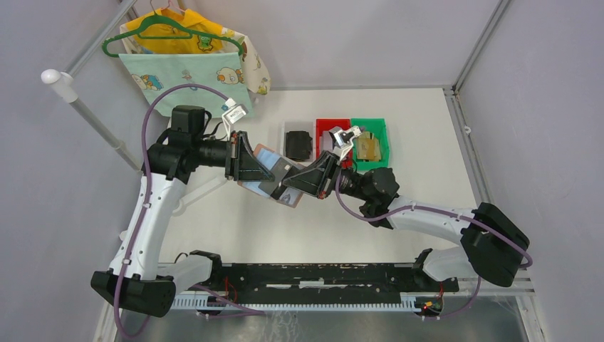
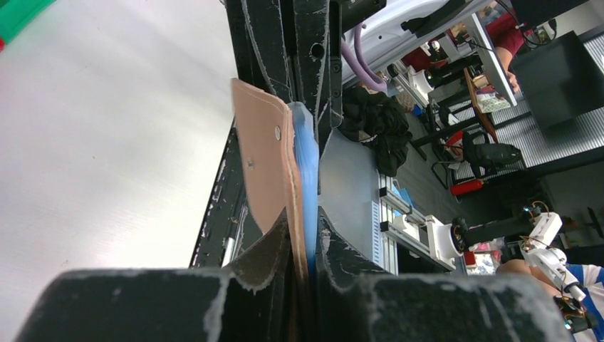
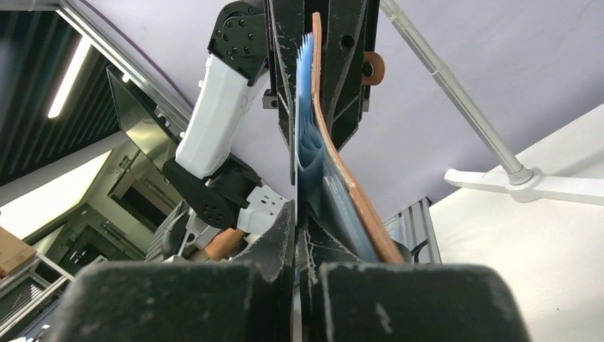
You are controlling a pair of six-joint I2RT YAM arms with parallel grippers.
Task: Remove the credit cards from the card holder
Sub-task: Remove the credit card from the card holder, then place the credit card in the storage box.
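The card holder (image 1: 269,187) is held between left hand (image 1: 258,169) and right hand (image 1: 290,187) above the desk (image 1: 427,164), bins (image 1: 379,125) set behind.

Card holder (image 2: 265,164) pinkish-tan outside, blue inside; red bin (image 1: 327,123), green bin (image 1: 369,122), mint cloth (image 1: 185,82) seemingly cartoon-printed.

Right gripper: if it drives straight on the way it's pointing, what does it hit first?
The right gripper is shut on the card holder; straight ahead along it, the left gripper clamps the far end head-on. It would probably meet those fingers first.
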